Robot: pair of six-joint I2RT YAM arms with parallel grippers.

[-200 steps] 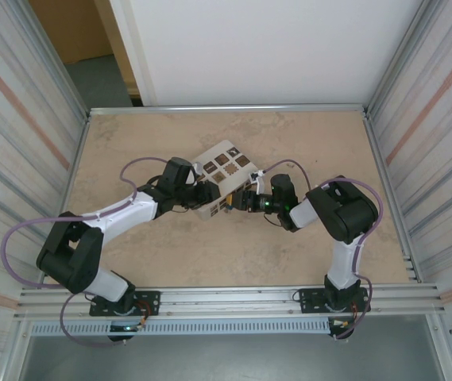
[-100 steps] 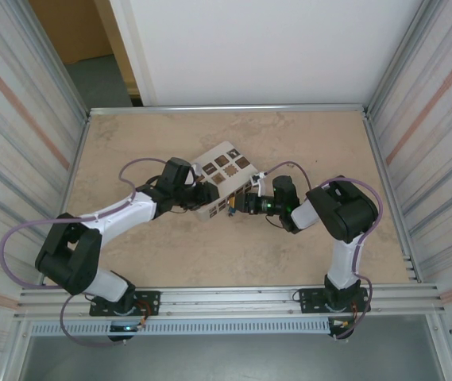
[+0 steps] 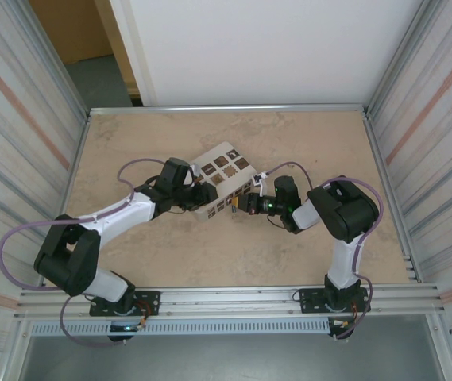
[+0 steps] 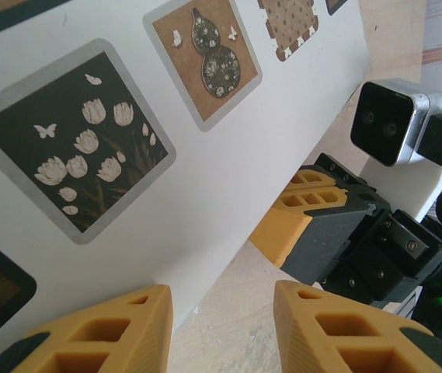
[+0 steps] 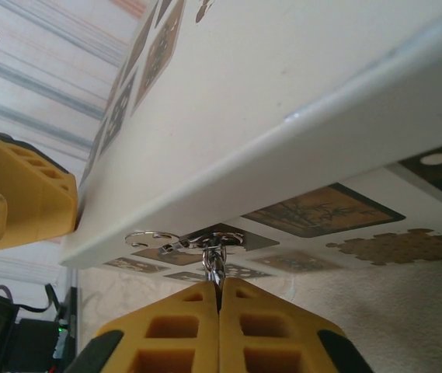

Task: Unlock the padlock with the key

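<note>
Now right gripper (image 5: 219,287) has just clamped the key (image 5: 215,266) at the box (image 5: 283,101), left gripper (image 4: 222,299) apart; turning looks next.

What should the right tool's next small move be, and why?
Probably a slow wrist turn to twist the key. The right tool is shut on its metal shank right at the edge of the white box, and the left tool sits beside the box, seemingly bracing it. How well the key is seated is unclear, so turn gently.
</note>
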